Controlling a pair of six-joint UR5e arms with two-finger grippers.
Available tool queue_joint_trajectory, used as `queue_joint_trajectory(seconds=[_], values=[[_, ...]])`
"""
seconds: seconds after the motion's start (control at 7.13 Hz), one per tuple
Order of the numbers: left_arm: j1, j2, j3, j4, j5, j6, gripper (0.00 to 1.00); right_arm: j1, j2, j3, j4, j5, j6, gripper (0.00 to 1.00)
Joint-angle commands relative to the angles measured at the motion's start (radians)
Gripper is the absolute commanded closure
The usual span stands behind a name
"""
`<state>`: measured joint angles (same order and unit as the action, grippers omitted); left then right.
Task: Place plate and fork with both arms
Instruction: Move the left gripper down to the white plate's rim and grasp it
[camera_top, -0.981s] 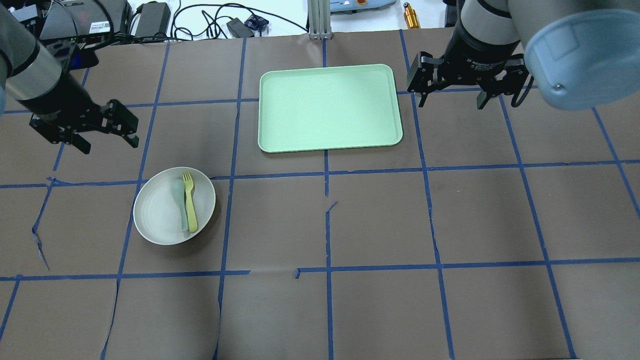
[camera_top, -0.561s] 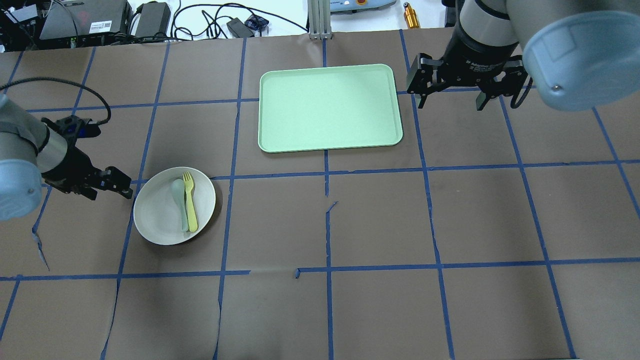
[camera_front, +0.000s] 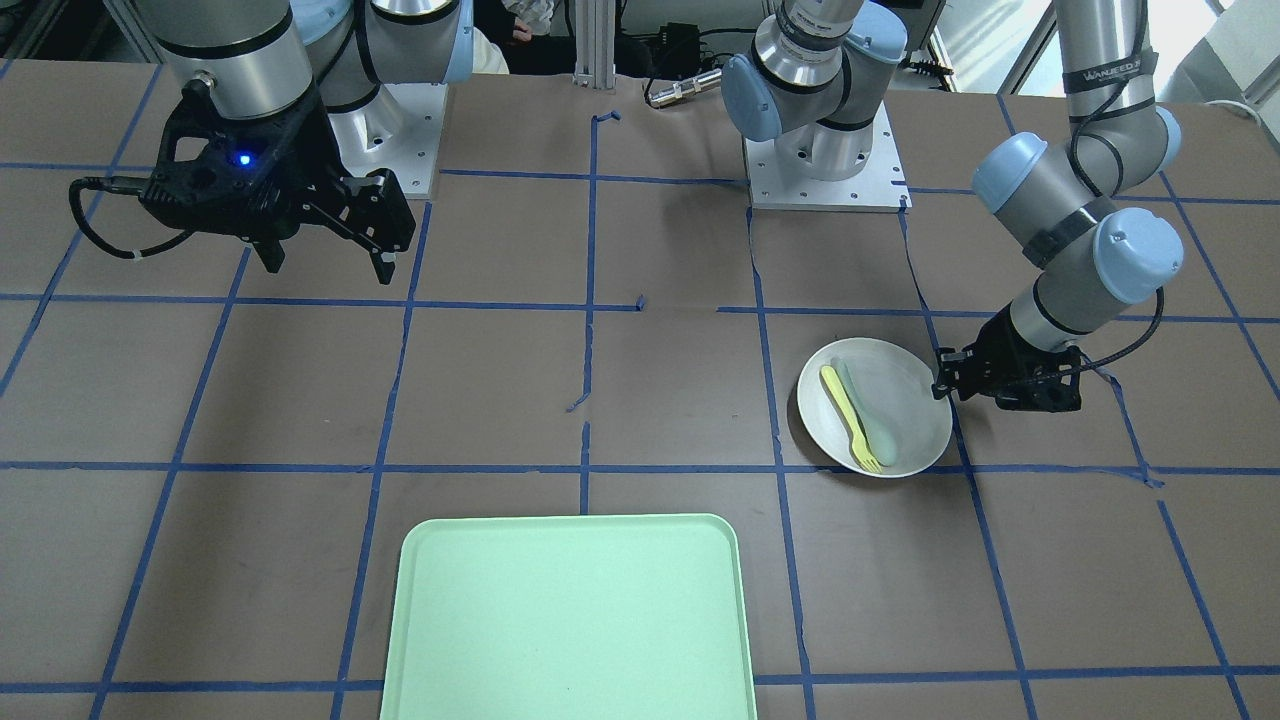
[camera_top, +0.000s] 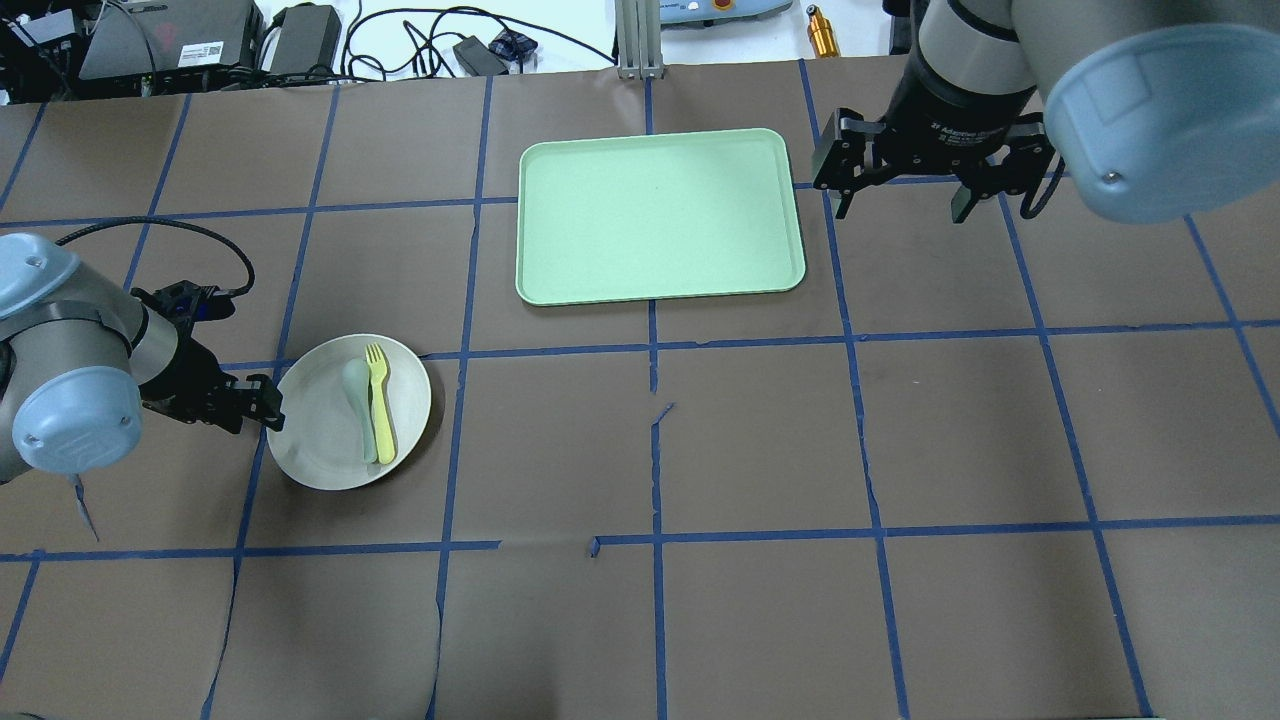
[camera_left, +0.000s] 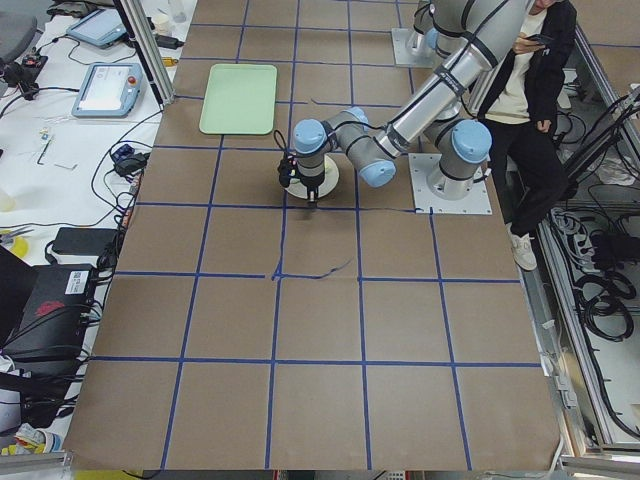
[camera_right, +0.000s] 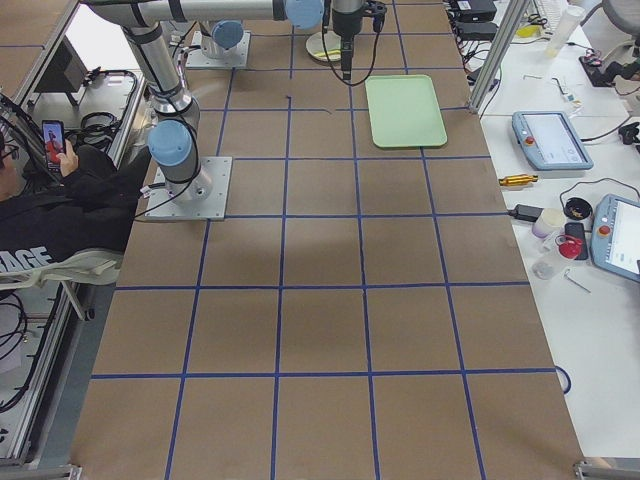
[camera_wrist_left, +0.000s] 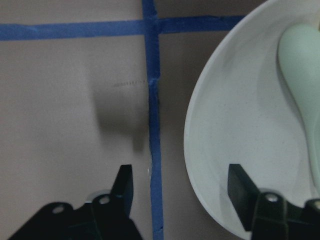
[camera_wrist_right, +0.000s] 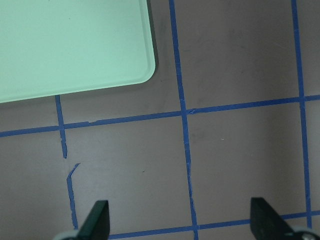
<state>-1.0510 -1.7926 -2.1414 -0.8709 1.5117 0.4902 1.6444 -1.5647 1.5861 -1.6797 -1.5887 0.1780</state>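
The off-white plate (camera_top: 320, 440) lies on the table's left half; it also shows in the front view (camera_front: 915, 420) and the left wrist view (camera_wrist_left: 225, 125). The yellow fork (camera_top: 380, 405) lies in it beside a grey-green spoon (camera_top: 358, 395). My left gripper (camera_top: 262, 402) is open and low at the plate's left rim. In the left wrist view (camera_wrist_left: 181, 182) one finger is over the plate's inside and the other over the table. My right gripper (camera_top: 902, 205) is open and empty, held above the table right of the mint-green tray (camera_top: 660, 215).
The tray also shows in the front view (camera_front: 570, 620) and its corner in the right wrist view (camera_wrist_right: 75, 45). Blue tape lines cross the brown table cover. Cables and boxes lie beyond the far edge. A person sits beside the robot's base in the side views.
My left arm has swung down and toward me from the back left, and its gripper now sits at the plate's left rim. The right gripper has barely moved.
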Motion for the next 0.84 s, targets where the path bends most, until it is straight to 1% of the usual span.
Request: queue_joint_trajectory(seconds=[0.0,0.14,0.28,0.42,0.56,0.7], values=[[0.000,-0.010,-0.003,0.003,-0.043,-0.013,1.00,0.000,0.000,0.000,0.000,-0.001,-0.002,0.00],[0.002,-0.008,0.015,-0.002,-0.044,-0.004,1.00,0.000,0.000,0.000,0.000,-0.001,0.000,0.00],[0.002,-0.007,0.075,-0.075,-0.045,-0.002,1.00,0.000,0.000,0.000,0.000,-0.001,-0.002,0.00],[-0.004,-0.011,0.181,-0.259,-0.156,-0.011,1.00,0.000,0.000,0.000,0.000,-0.001,0.000,0.00],[-0.010,-0.030,0.277,-0.390,-0.273,-0.040,1.00,0.000,0.002,0.000,0.000,-0.001,0.000,0.00],[-0.062,-0.066,0.323,-0.381,-0.365,-0.094,1.00,0.000,0.002,0.002,0.000,-0.001,0.000,0.00]])
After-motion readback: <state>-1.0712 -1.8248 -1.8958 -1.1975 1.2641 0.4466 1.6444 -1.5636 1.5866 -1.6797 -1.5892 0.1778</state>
